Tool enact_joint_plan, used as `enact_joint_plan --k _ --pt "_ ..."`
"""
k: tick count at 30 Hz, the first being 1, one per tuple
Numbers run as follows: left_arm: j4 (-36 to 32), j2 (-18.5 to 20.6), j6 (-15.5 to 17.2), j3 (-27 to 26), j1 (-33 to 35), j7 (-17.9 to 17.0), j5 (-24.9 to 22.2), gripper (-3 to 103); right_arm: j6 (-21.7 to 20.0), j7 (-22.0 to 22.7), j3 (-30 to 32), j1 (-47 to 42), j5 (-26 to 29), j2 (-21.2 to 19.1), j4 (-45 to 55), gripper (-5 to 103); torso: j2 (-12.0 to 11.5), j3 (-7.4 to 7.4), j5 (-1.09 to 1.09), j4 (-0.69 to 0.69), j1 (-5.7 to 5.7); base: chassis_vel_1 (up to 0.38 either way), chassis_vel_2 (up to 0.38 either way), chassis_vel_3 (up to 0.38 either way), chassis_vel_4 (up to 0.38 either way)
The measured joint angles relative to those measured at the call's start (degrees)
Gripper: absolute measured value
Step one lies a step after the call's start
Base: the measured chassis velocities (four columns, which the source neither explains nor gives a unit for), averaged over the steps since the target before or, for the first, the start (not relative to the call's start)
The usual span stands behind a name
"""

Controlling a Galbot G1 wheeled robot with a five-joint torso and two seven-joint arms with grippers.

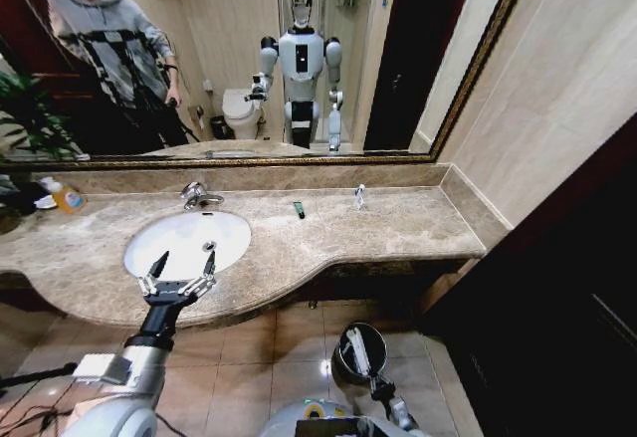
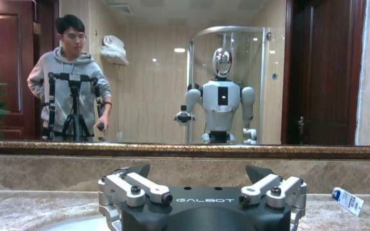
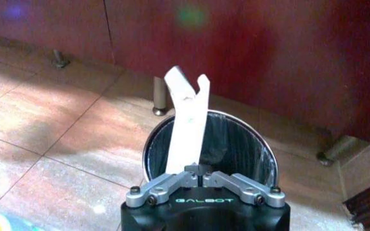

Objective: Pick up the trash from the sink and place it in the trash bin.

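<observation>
right gripper [image 3: 201, 174] clamps white tube [image 3: 186, 127] above trash bin [image 3: 236, 144] | left gripper [image 1: 182, 261] wide, seemingly empty

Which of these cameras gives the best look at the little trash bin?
The right wrist view: the trash bin sits right below the right gripper, which pinches a white wrapper over its dark liner. The head view shows it small on the floor. The left wrist view faces the mirror.

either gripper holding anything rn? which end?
Right gripper pinches a white slim tube by its lower end, over the trash bin. Left gripper is open over the sink, holding nothing.
</observation>
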Motion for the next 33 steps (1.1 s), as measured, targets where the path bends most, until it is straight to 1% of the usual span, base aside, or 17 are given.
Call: enact_joint_plan --k 5,6,7,8,10,11,13,16,17,20,22,23,25,28,29,30,33 --pt "0.0 0.0 0.0 0.0 0.0 0.0 0.0 100 -1.3 0.5 -0.13 3.46 -0.84 0.86 -2.68 0 0.0 0.0 0.0 0.0 0.0 0.0 0.0 0.0 0.0" --pt "0.0 0.0 0.0 0.0 0.0 0.0 0.0 100 -1.72 0.68 -0.14 4.63 -0.96 1.09 -3.56 -3 0.0 0.0 0.0 0.0 0.0 0.0 0.0 0.0 0.0" --pt "0.0 0.0 0.0 0.0 0.0 0.0 0.0 100 -1.93 0.74 -0.13 5.05 -0.98 1.17 -3.8 1 0.0 0.0 -0.01 0.0 0.0 0.0 0.0 0.0 0.0" --pt "0.0 0.0 0.0 0.0 0.0 0.0 0.0 100 -1.93 0.74 -0.13 5.05 -0.98 1.17 -3.8 1 0.0 0.0 -0.01 0.0 0.0 0.0 0.0 0.0 0.0" --pt "0.0 0.0 0.0 0.0 0.0 0.0 0.0 100 -2.62 1.03 -0.15 5.77 -1.0 1.27 -4.27 12 0.0 0.0 -0.01 0.0 0.0 0.0 0.0 0.0 0.0" --pt "0.0 0.0 0.0 0.0 0.0 0.0 0.0 100 -2.78 1.1 -0.15 5.83 -1.04 1.27 -4.32 12 0.0 0.0 -0.01 0.0 0.0 0.0 0.0 0.0 0.0" --pt "0.0 0.0 0.0 0.0 0.0 0.0 0.0 100 -2.89 1.17 -0.15 5.85 -1.09 1.26 -4.33 17 0.0 0.0 -0.01 0.0 0.0 0.0 0.0 0.0 0.0" --pt "0.0 0.0 0.0 0.0 0.0 0.0 0.0 100 -2.92 1.89 -0.07 4.81 -1.97 1.17 -2.83 33 0.0 0.0 -0.01 0.0 0.0 0.0 0.0 0.0 0.0" --pt "0.0 0.0 0.0 0.0 0.0 0.0 0.0 100 -2.92 1.89 -0.07 4.81 -1.97 1.17 -2.83 33 0.0 0.0 -0.01 0.0 0.0 0.0 0.0 0.0 0.0" --pt "0.0 0.0 0.0 0.0 0.0 0.0 0.0 100 -2.91 2.06 -0.05 2.65 -2.87 1.0 -0.33 49 0.0 0.0 -0.01 0.0 0.0 0.0 0.0 0.0 0.0" --pt "0.0 0.0 0.0 0.0 0.0 0.0 0.0 100 -2.89 2.07 -0.05 2.3 -2.91 0.98 0.11 49 0.0 0.0 -0.01 0.0 0.0 0.0 0.0 0.0 0.0" --pt "0.0 0.0 0.0 0.0 0.0 0.0 0.0 100 -2.83 2.07 -0.04 1.42 -2.94 0.97 1.25 61 0.0 0.0 -0.01 0.0 0.0 0.0 0.0 0.0 0.0" --pt "0.0 0.0 0.0 0.0 0.0 0.0 0.0 100 -2.78 2.07 -0.01 1.19 -2.94 0.97 1.57 61 0.0 0.0 -0.01 0.0 0.0 0.0 0.0 0.0 0.0" --pt "0.0 0.0 0.0 0.0 0.0 0.0 0.0 100 -2.67 2.07 0.25 -0.33 -2.94 1.03 3.17 77 0.0 0.0 -0.01 0.0 0.0 0.0 0.0 0.0 0.0" --pt "0.0 0.0 0.0 0.0 0.0 0.0 0.0 100 -2.64 2.08 0.27 -0.62 -2.94 1.04 3.53 77 0.0 0.0 -0.01 0.0 0.0 0.0 0.0 0.0 0.0" --pt "0.0 0.0 0.0 0.0 0.0 0.0 0.0 100 -2.48 1.86 0.58 -1.52 -2.93 1.09 4.75 88 0.0 0.0 -0.01 0.0 0.0 0.0 0.0 0.0 0.0" --pt "0.0 0.0 0.0 0.0 0.0 0.0 0.0 100 -2.43 0.75 1.63 -3.16 -2.88 1.16 7.31 93 0.0 0.0 -0.01 0.0 0.0 0.0 0.0 0.0 0.0"
